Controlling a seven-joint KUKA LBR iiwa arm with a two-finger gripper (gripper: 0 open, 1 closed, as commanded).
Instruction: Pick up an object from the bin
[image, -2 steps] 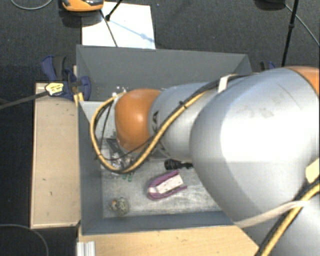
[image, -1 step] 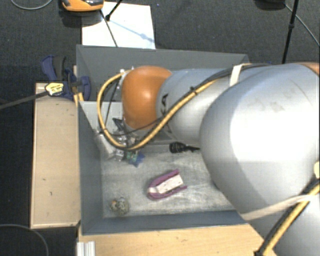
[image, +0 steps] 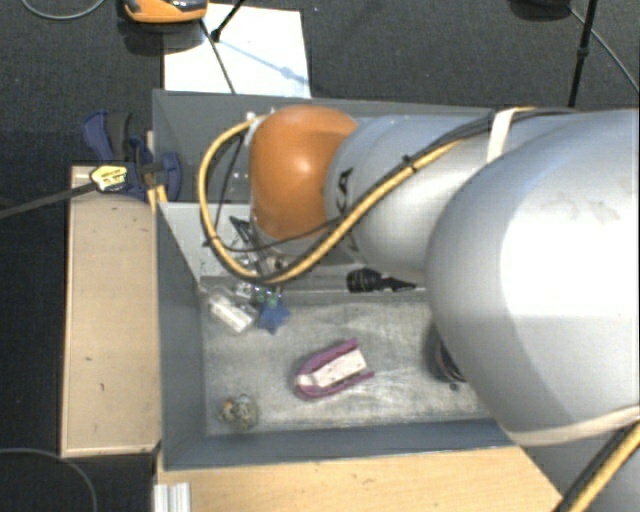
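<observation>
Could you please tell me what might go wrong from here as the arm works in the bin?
1. The gripper is down by a white piece and a blue piece lying close together; it may catch both or knock one aside.
2. It works near the bin's wall at the view's left and could scrape it.
3. The yellow cable looped at the wrist might snag.

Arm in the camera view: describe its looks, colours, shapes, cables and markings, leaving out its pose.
The arm is built of thick, rounded silver-grey links. An orange dome-shaped cover caps its wrist. A yellow cable loops out from the wrist and runs back along the links. A dark marking sits on the link beside the cover.
</observation>
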